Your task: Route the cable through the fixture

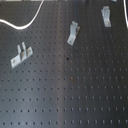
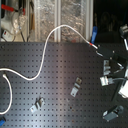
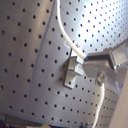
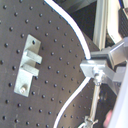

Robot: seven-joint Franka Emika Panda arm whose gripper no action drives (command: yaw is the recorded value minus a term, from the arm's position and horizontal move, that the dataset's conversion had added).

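The cable is a long white cord that arcs across the black perforated board from the second exterior view's left edge to a red tip near my arm. My gripper is at the second exterior view's right. In both wrist views the cable runs into my gripper and comes out the other side, so it looks shut on it. A metal bracket stands beside the held cable, apart from it. In the first wrist view the cable passes close by that bracket before entering my gripper.
Three metal brackets stand on the board in the first exterior view: one at its left, one in the middle, one at its upper right. Cluttered equipment lies beyond the board's far edge.
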